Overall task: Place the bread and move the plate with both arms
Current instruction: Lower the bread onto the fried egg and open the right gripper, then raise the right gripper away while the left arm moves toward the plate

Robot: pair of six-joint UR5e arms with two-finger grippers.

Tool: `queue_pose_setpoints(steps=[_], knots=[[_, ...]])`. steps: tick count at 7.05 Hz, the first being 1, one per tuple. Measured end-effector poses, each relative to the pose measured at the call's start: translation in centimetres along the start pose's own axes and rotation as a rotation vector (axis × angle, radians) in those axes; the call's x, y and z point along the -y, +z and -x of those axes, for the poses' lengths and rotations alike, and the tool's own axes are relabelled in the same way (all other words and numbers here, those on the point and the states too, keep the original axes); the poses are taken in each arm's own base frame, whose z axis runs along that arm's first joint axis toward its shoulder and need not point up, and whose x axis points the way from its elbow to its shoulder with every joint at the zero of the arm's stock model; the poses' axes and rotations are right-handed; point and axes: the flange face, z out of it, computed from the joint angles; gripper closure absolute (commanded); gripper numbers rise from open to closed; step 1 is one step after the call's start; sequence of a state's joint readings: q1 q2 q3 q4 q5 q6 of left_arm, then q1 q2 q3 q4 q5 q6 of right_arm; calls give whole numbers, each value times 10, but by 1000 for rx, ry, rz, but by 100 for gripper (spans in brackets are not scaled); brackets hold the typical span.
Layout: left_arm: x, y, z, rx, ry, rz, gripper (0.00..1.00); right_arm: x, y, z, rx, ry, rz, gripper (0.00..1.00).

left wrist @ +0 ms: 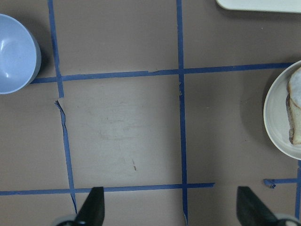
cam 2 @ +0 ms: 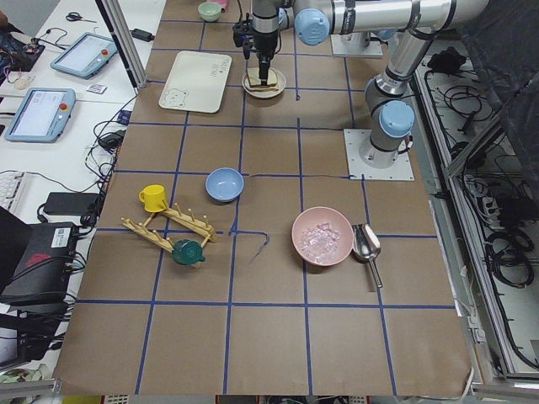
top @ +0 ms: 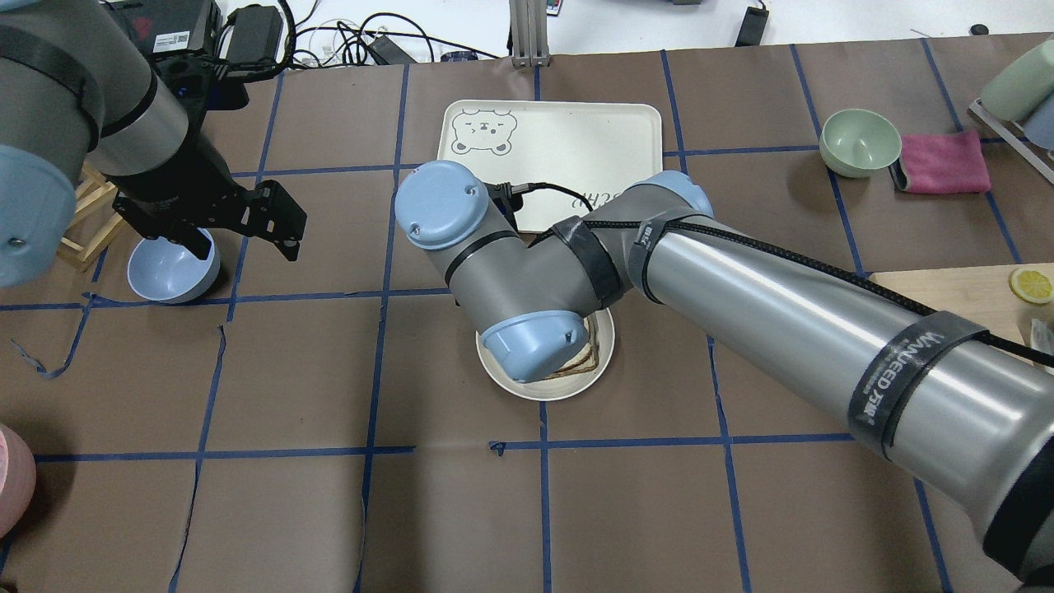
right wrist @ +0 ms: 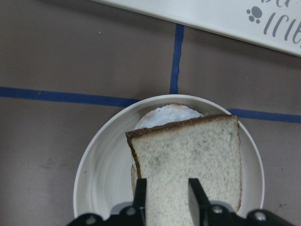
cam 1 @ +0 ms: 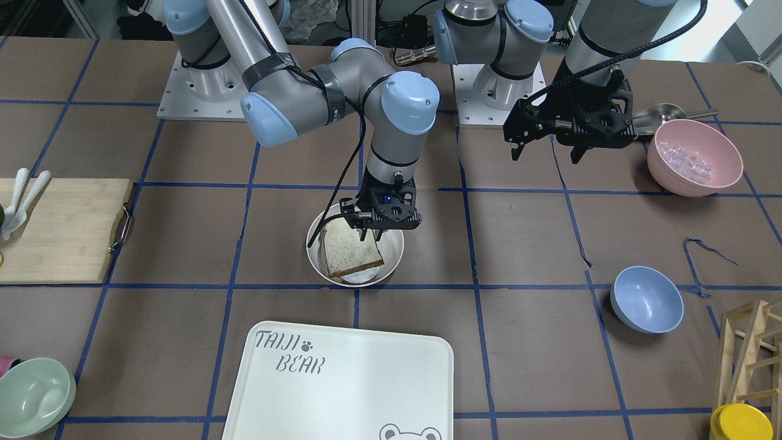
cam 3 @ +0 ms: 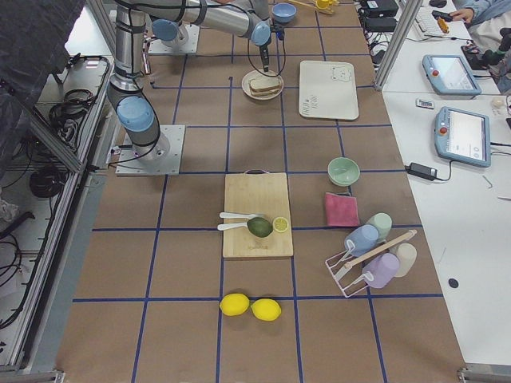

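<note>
bread [cam 1: 351, 247], speckled and dark-crusted, leans on plate [cam 1: 394, 247]; right jaws slightly parted above.

The bread [right wrist: 188, 155] is pale with dark speckles and a dark brown crust, and the plate [right wrist: 94, 174] is cream-white. The table [cam 1: 519, 244] is brown with a blue tape grid. The 3 bowls are a pale blue bowl [cam 1: 646, 299], a pink bowl [cam 1: 684, 183] and a mint green bowl [cam 1: 61, 391].

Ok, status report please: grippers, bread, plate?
Left gripper open, above table. Right gripper open narrowly, just over bread. Bread tilted in plate, on a pale piece. Tray near plate, not touching.
</note>
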State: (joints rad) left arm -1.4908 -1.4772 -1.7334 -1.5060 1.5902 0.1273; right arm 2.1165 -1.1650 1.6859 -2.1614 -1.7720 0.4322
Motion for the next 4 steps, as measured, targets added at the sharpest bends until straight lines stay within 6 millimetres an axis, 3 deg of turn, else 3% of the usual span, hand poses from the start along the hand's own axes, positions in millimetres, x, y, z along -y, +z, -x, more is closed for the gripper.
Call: queue_pose_setpoints(steps=[1, 2, 4], knots=[[0, 0, 0, 0, 0, 0, 0, 19, -19, -26, 52, 15, -8, 0], [0, 0, 0, 0, 0, 0, 0, 44, -42, -75, 105, 31, 0, 0], [1, 2, 0, -2, 0, 3, 0, 92, -100, -193, 161, 55, 48, 0]])
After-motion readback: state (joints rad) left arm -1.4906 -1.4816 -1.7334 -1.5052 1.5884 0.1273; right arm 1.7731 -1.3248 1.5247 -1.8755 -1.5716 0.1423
